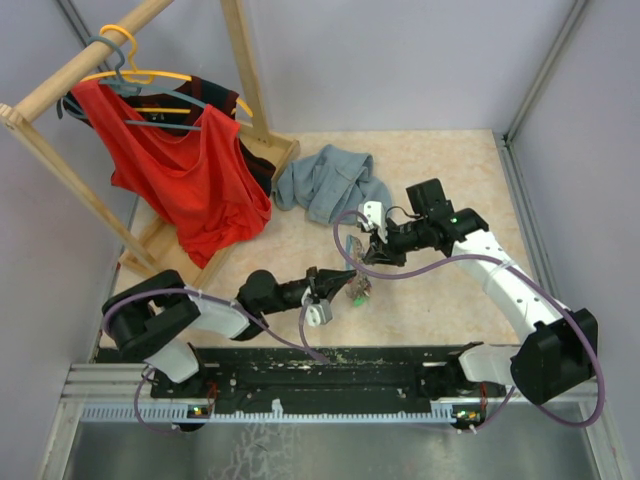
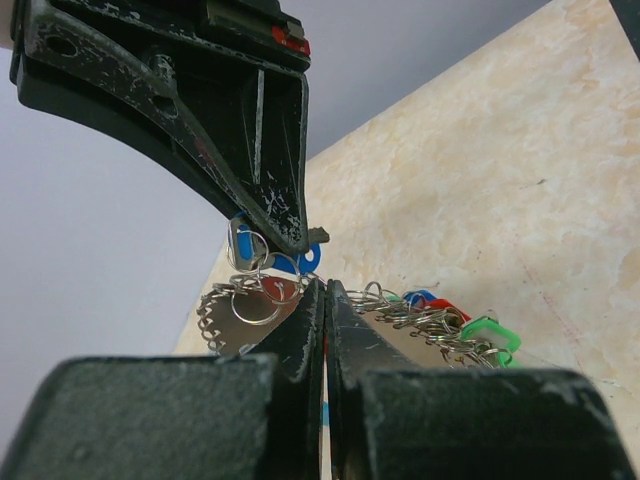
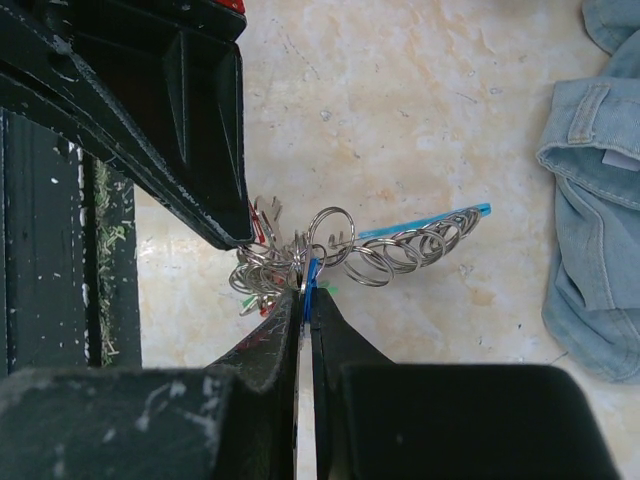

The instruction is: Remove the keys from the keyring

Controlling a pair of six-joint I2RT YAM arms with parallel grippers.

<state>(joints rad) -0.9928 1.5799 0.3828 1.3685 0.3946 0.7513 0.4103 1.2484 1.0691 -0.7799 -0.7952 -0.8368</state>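
Mid-worktop (image 1: 450, 170), top view: small metal keys with red, blue and green plastic heads (image 1: 357, 292) bunch between both arm tips, left arm nearer. Left wrist: left jaws clenched, seemingly pinching the light-blue keyring with silvery chain (image 2: 400, 312). Right wrist: right jaws clamp a blue key head (image 3: 312, 278); chain stretches rightward. Pale stone-look surface, grey walls (image 1: 400, 60).

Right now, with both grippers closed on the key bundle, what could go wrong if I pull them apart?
1. The right gripper pinches only the edge of a blue key, so it may slip when pulled.
2. The left gripper is shut on the keyring right beside it, so the fingertips could collide.
3. The other keys sit tangled in the rings. The whole bunch may drag along instead of one key freeing.
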